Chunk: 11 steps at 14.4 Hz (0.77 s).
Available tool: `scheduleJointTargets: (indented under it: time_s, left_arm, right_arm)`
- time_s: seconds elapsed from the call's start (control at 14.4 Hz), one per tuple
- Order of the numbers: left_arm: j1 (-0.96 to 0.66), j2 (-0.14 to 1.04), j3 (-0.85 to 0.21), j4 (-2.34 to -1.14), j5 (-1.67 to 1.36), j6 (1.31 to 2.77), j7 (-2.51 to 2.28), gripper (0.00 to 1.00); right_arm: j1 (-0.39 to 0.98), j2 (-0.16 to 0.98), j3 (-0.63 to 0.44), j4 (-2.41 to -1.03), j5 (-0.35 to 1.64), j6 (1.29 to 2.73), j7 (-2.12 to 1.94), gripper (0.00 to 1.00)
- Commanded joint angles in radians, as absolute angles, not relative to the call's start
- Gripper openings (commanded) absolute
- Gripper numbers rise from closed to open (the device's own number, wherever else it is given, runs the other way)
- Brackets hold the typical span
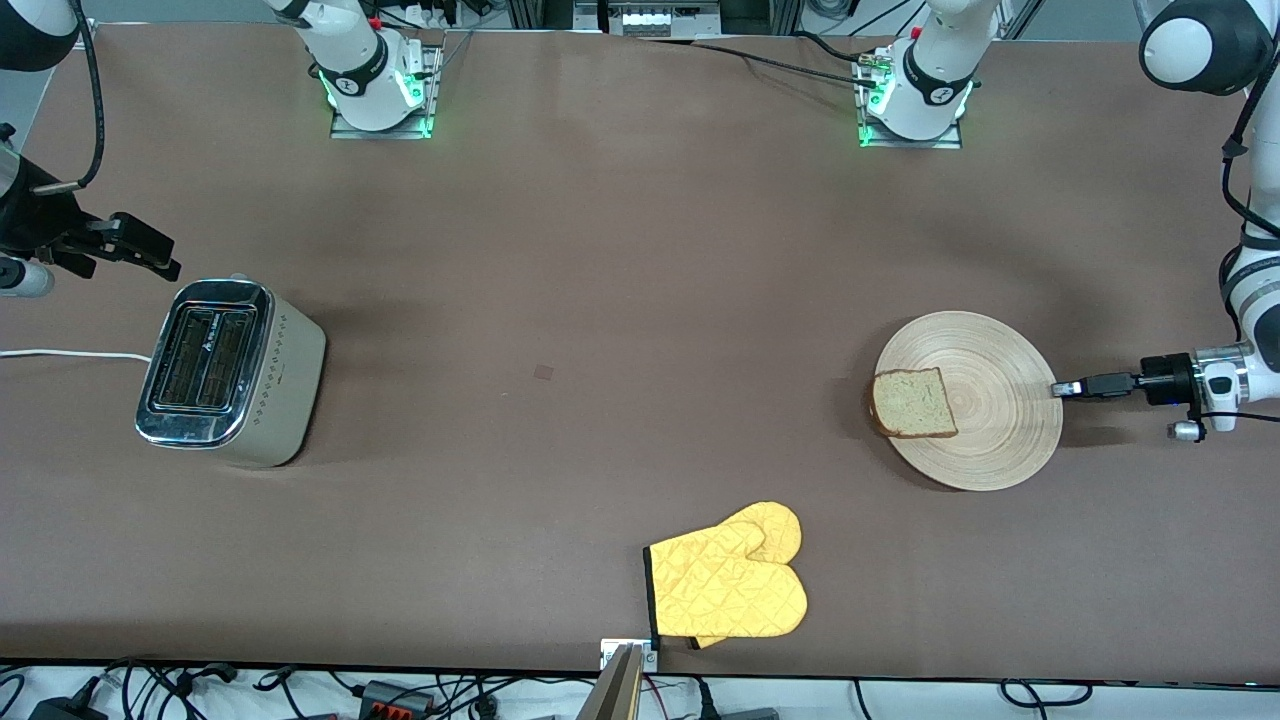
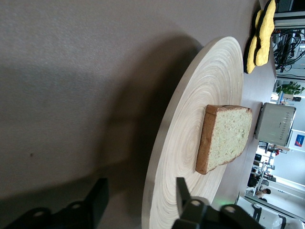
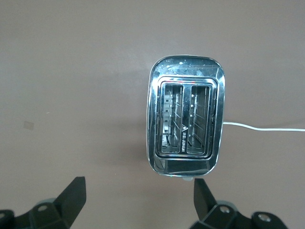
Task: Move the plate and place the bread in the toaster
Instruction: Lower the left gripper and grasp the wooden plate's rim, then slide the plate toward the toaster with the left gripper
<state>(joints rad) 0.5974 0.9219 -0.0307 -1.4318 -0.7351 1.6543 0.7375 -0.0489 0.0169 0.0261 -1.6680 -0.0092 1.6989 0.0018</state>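
arms: two glossy white jointed Franka arms with black joint bands | bases: white round bases (image 1: 378, 85) on metal plates, green lights glowing | cables: black cables looped along links | grippers: matte black two-finger left gripper (image 1: 1066, 389), right gripper (image 1: 150, 250), small screws

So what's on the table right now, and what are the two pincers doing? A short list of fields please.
plate: toward the left arm's end
bread: lying flat on the plate
toaster: toward the right arm's end, both slots empty
oven mitt: yellow, nearest the front camera
left pincer: fingers straddling the plate's rim
right pincer: open, above the table beside the toaster
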Motion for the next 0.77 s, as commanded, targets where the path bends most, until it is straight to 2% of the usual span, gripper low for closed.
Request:
scheduleJointTargets:
  time_s: [0.0, 0.07, 0.21, 0.28, 0.49, 0.7]
  left_arm:
    - [0.578, 0.919, -0.034, -1.445, -0.756, 1.667, 0.764, 0.5]
    - [0.571, 0.919, -0.034, -1.447, -0.756, 1.666, 0.781, 0.43]
    - [0.568, 0.922, -0.034, -1.445, -0.747, 1.666, 0.804, 0.18]
    - [0.563, 0.92, -0.032, -1.445, -0.747, 1.666, 0.804, 0.09]
    - [0.565, 0.919, -0.032, -1.445, -0.746, 1.66, 0.804, 0.02]
    - [0.563, 0.907, -0.035, -1.434, -0.742, 1.632, 0.805, 0.02]
  right_arm:
    - [-0.048, 0.018, 0.029, -1.66, -0.015, 1.695, -0.003, 1.0]
    - [-0.048, 0.018, 0.029, -1.66, -0.015, 1.697, -0.003, 1.0]
    - [-0.048, 0.018, 0.029, -1.66, -0.015, 1.695, -0.003, 1.0]
    - [-0.046, 0.018, 0.029, -1.66, -0.015, 1.698, -0.003, 1.0]
    - [-0.046, 0.018, 0.031, -1.66, -0.017, 1.698, -0.003, 1.0]
    - [-0.045, 0.018, 0.031, -1.66, -0.02, 1.703, -0.005, 1.0]
